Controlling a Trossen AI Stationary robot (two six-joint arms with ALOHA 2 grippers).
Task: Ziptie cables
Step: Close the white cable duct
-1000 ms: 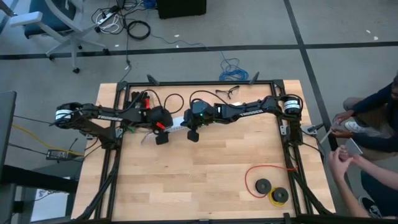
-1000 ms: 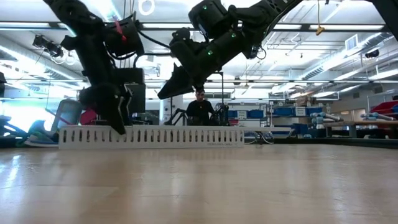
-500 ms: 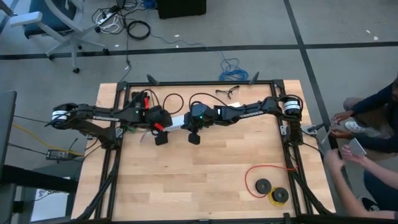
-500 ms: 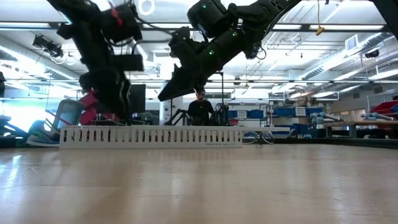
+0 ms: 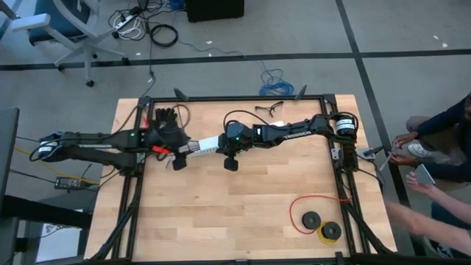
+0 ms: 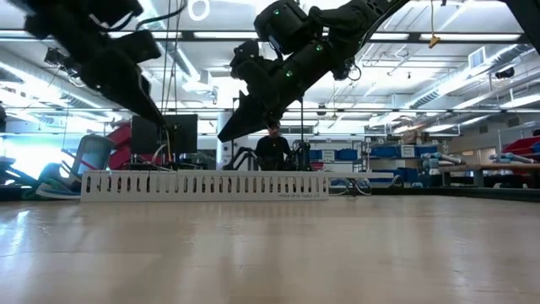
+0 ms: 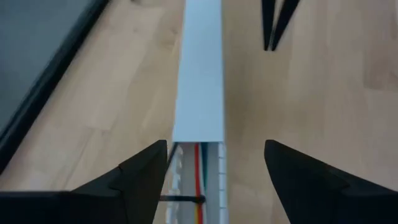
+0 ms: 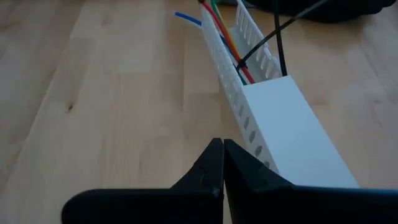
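Left pincer spread astride long white slotted plastic channel; coloured thin-wire cables inside, black ziptie looped. Right pincer pressed together beside channel. Best cinched squarely, wires kept seated.

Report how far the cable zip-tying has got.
Looks done: the thin coloured cables lie in the long white slotted plastic channel, and a black zip tie already loops them, tail sticking up. In hand: nothing. The left end effector is open above the channel, empty; the right end effector is shut beside it. Left: whether the tie needs tightening or trimming, I cannot tell.
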